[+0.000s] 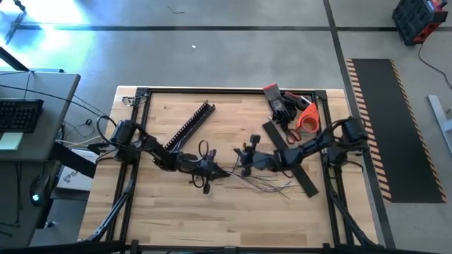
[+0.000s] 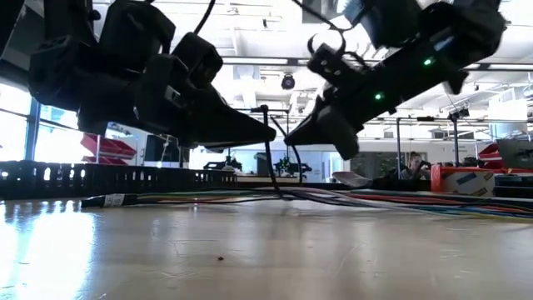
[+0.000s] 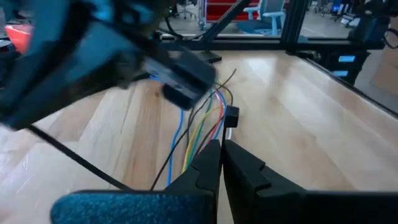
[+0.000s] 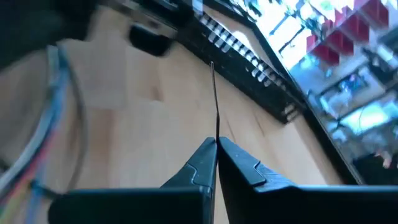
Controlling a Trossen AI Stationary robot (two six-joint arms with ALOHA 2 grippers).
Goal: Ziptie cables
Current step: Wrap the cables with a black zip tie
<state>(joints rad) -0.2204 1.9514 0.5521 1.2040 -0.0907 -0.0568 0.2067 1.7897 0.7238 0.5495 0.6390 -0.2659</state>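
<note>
**Camera setup: four views**

High view: overhead, straight down on the whole table point(image 1: 233, 204). Low view: at tabletop height, level, facing the far room. Each wrist view: close, looking past its own fingers. All four share the table's middle, where the cables point(image 2: 350, 198) lie.

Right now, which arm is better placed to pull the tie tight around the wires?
Probably the right: its hand is shut on the thin black tie. The left hand is shut beside the wires.
</note>
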